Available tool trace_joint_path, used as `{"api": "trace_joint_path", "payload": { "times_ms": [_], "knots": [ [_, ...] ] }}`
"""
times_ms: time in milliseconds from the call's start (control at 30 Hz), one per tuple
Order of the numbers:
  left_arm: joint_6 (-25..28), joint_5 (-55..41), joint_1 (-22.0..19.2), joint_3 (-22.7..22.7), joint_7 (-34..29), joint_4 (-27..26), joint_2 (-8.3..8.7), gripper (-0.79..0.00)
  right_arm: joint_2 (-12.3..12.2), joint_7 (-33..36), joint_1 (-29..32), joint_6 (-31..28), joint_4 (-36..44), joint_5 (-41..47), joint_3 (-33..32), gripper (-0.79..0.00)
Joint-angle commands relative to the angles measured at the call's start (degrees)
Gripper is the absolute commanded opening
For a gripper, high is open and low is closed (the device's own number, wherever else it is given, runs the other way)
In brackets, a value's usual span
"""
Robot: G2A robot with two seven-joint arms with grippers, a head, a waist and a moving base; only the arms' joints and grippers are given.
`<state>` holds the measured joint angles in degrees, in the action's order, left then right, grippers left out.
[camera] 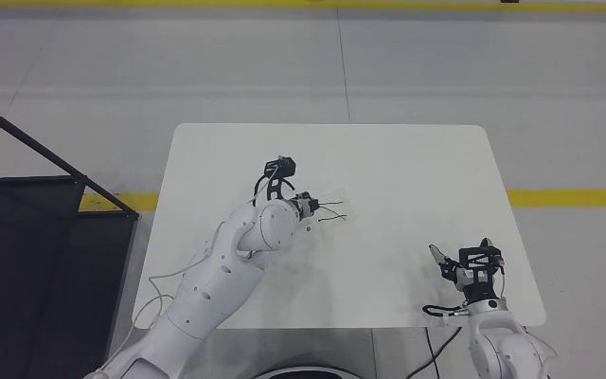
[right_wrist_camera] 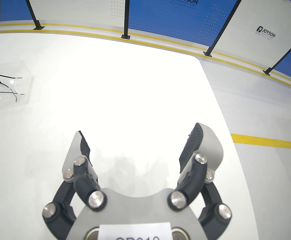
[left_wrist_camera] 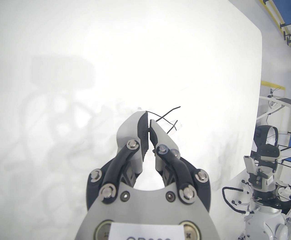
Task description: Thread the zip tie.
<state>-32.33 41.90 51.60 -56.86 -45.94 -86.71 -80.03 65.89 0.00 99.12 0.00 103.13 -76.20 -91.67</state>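
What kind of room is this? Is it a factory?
Probably a robot test hall or lab: a white rounded table, yellow tape lines on the grey floor, and blue-and-white partition panels on black posts.

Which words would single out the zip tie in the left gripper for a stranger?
On the white table, near its middle, sits a clear tray of thin black zip ties. The held zip tie sticks out of the shut left gripper; the others lie loose.
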Motion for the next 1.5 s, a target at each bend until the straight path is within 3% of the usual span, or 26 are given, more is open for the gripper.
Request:
{"api": "trace_joint_path", "payload": {
  "times_ms": [0,233,600,700,767,1033,1100,1200,1233,1267,1300,1333,1467],
  "knots": [
    [0.4,-0.02,0.61,-0.78,-0.33,-0.86,0.19,-0.785,0.0,0.0,0.0,0.0,0.0,0.0,0.0,0.0],
    [3.69,-1.89,3.13,-4.09,-1.65,-4.02,0.89,-0.785,0.0,0.0,0.0,0.0,0.0,0.0,0.0,0.0],
    [20.37,-11.32,6.78,-12.98,-8.23,-7.55,2.9,-0.785,0.02,-0.63,0.01,-0.15,0.39,0.21,-0.23,0.0],
    [25.05,-13.32,7.66,-14.99,-8.95,-7.57,3.42,-0.785,-0.19,-3.66,2.07,-6.34,1.68,3.92,-2.22,0.0],
    [27.52,-14.41,8.41,-15.75,-9.24,-7.71,3.69,-0.785,-0.36,-2.21,3.18,-7.61,3.11,3.52,-3.61,0.0],
    [28.13,-14.87,8.66,-16.07,-9.36,-7.69,3.78,-0.785,-0.63,13.92,1.78,-12.41,12.66,-0.12,-0.31,0.0],
    [28.13,-14.87,8.66,-16.07,-9.36,-7.69,3.78,-0.785,-0.91,20.1,1.01,-12.72,14.7,-5.85,-0.01,0.0],
    [28.13,-14.87,8.66,-16.07,-9.36,-7.69,3.78,-0.785,-0.91,20.1,1.01,-12.72,14.7,-5.85,-0.01,0.0],
    [28.13,-14.87,8.66,-16.07,-9.36,-7.69,3.78,-0.757,-0.91,20.1,1.01,-12.72,14.7,-5.85,-0.01,0.0],
    [28.13,-14.87,8.66,-16.07,-9.36,-7.69,3.78,-0.68,-0.91,20.1,1.01,-12.72,14.7,-5.85,-0.01,0.0],
    [28.13,-14.87,8.66,-16.07,-9.36,-7.69,3.78,-0.702,-0.91,20.1,1.01,-12.72,14.7,-5.85,-0.01,0.0],
    [28.13,-14.87,8.66,-16.07,-9.36,-7.69,3.78,-0.785,-0.91,20.1,1.01,-12.72,14.7,-5.85,-0.01,0.0],
    [28.13,-14.87,8.66,-16.07,-9.36,-7.69,3.78,-0.785,-0.9,19.65,0.98,-13.06,14.68,-5.62,0.2,0.0]
  ]
}}
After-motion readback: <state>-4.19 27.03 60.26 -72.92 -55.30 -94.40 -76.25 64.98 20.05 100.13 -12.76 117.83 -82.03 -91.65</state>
